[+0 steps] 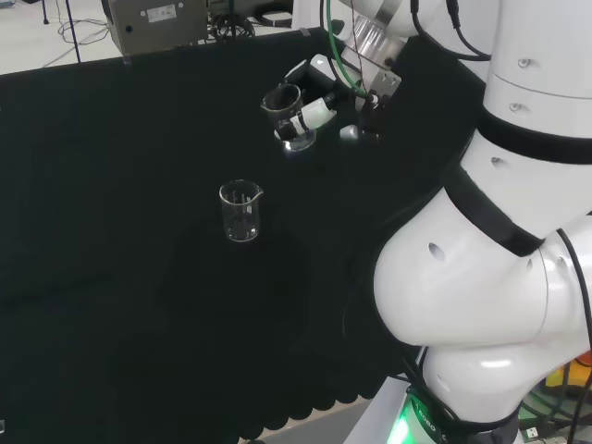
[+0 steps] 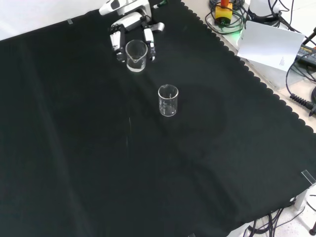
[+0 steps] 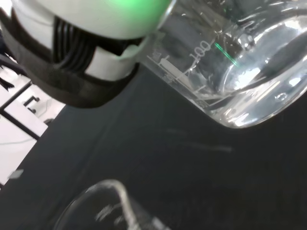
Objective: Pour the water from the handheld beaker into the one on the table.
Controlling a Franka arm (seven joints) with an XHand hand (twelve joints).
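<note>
Black cloth (image 2: 74, 148): matte, scallop-edged, spread over the whole bench, so clear ware is picked out against it. Hand (image 2: 129, 24): black and white, fingers curled round the handheld beaker (image 2: 136, 55), which is kept about upright at the far end in the front view, presumably so no water is lost before pouring. Clear glass, cylindrical, graduated wall. Table beaker (image 2: 168, 100): same form, spouted, stood upright nearer and to the right, well apart.

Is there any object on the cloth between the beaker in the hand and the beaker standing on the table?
No. In the front view, only bare black cloth lies between the held beaker and the standing beaker.
</note>
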